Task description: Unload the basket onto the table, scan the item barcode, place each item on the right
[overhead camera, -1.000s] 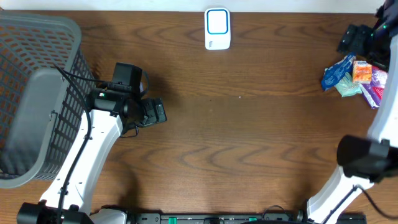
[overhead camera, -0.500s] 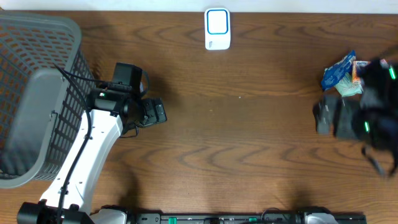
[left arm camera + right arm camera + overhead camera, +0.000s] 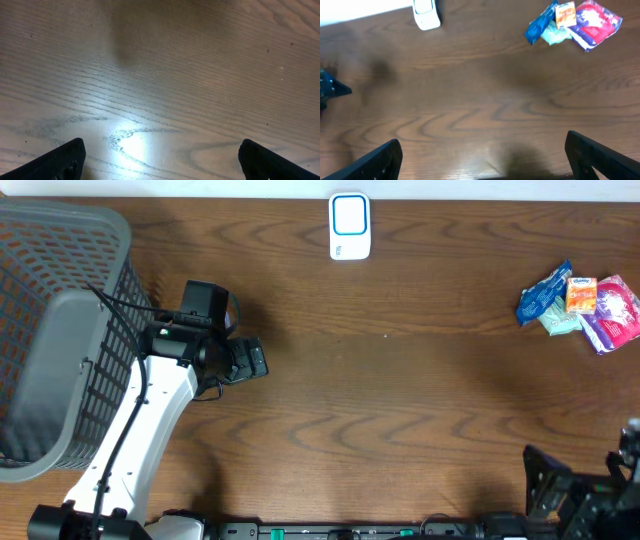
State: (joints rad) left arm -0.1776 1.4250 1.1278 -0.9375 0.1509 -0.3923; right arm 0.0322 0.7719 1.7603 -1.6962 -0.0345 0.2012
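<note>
Scanner (image 3: 350, 226): a white unit with a blue-framed window, lying flat at the far edge of the tabletop (image 3: 400, 400). All positions below are taken from it.

Items: a small heap of packets (image 3: 578, 306) lies well to the right of the scanner and slightly nearer the robot. It comprises a blue packet (image 3: 541, 297), an orange one (image 3: 582, 293), a pale green one (image 3: 562, 324) and a pink-purple one (image 3: 614, 315), touching or overlapping. The heap rests free on the wood. Any barcode is too small to make out.

Left hand (image 3: 250, 360): left of the scanner and nearer the robot, low over bare wood. Its fingers (image 3: 60, 160) stand wide apart and empty.

Right hand (image 3: 485, 160): right of the scanner, drawn back to the near edge, well apart from the heap. Fingers wide and empty. Its wrist view takes in both scanner and heap.

Basket (image 3: 60, 330): grey mesh, far left of the scanner, beyond the left arm
</note>
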